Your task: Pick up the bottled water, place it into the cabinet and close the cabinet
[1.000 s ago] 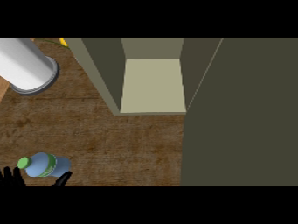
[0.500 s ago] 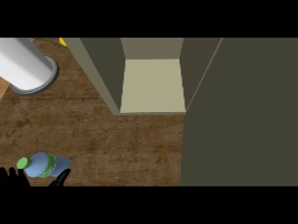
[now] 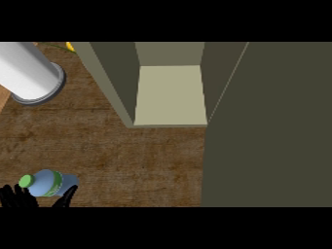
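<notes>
My black left hand [image 3: 16, 198] sits at the lower left edge, fingers and thumb still open by the pale blue, green-capped water bottle [image 3: 47, 183] on the brown wooden counter [image 3: 125, 155]. The olive cabinet [image 3: 170, 92] stands open, its pale shelf bare, door [image 3: 283, 126] swung wide.

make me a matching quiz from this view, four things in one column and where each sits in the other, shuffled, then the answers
Things:
1. bottled water
2. cabinet shelf
3. white cylinder
4. cabinet door

Places:
A. upper left corner
B. right side, swung open
C. lower left, at the left hand
D. top centre, inside the open cabinet

Pairs: 1-C, 2-D, 3-A, 4-B
</notes>
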Controlling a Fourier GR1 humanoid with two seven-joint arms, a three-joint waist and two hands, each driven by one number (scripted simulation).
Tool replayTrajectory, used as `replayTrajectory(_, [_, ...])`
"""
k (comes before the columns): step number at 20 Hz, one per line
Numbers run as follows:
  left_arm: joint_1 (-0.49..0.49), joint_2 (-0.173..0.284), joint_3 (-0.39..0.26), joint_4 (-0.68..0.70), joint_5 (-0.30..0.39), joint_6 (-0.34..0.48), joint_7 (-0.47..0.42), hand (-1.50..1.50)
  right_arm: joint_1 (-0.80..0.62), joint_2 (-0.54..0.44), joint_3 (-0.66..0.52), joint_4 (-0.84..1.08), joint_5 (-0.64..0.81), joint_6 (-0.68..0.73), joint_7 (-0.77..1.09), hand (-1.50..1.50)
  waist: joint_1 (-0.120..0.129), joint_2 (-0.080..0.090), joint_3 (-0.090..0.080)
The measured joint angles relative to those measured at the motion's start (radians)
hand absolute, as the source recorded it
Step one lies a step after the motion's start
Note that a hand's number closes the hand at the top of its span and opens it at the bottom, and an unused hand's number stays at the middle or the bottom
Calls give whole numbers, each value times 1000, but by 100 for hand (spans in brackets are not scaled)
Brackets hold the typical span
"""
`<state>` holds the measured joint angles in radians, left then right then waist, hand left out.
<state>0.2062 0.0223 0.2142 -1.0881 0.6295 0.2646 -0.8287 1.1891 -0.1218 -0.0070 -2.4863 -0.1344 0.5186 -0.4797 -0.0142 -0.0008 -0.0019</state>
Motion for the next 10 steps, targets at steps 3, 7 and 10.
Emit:
replayTrajectory(3, [-35,3,8,45,17,-67,-21,-150,-16,-1,-15,6,-1,7,2,-150,3,0,0])
replayTrajectory(7, [-69,-4,15,83,40,-131,-50,-150,3,20,8,5,1,16,-2,-150,2,0,0])
replayTrajectory(10, [-108,-5,16,137,60,-169,-95,150,-9,23,3,4,1,13,11,-150,3,1,0])
